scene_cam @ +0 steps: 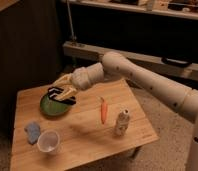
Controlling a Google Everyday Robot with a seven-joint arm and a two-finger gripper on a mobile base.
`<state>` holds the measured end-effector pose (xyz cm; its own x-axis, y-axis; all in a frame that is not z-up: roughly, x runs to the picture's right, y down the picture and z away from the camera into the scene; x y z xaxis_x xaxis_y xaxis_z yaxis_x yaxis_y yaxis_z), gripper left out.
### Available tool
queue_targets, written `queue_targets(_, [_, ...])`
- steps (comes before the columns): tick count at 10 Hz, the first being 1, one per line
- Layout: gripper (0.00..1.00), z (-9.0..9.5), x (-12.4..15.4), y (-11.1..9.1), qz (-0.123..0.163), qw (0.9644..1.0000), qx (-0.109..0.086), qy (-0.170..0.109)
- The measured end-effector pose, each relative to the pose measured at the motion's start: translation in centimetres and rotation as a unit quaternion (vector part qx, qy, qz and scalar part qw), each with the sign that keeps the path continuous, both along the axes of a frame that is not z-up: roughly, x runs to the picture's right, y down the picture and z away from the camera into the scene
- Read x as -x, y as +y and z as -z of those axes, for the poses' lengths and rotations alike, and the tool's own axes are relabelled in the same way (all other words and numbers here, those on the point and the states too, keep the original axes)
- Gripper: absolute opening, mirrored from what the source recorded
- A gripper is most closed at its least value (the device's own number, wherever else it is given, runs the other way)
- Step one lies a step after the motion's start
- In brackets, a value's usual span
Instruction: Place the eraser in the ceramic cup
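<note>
Between the fingers of the gripper (61, 88) the eraser (56, 92) is being held, clamped crosswise and hanging high above the plate (48, 111) near the table's (87, 137) back-left corner. The cup (48, 141) is standing upright near the front edge, well apart from the gripper, with a sponge (33, 131) just beside it. Bare wood is lying between plate and cup. The carrot (103, 110) and bottle (122, 122) are sitting off toward the picture's right.

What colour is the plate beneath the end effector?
The plate is green, clearest in the camera view; the end effector holds the eraser above it.
</note>
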<state>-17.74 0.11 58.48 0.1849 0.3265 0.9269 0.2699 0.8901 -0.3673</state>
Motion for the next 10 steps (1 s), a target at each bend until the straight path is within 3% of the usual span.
queue_targets(4, [0.0, 4.8, 2.8, 2.7, 0.01, 0.9985, 0.012, -0.053])
queue_targets(7, [0.0, 6.3, 3.9, 4.6, 0.035, 0.9973, 0.021, -0.061])
queue_targets(10, [0.0, 6.6, 5.6, 8.0, 0.06, 0.9942, 0.05, -0.074])
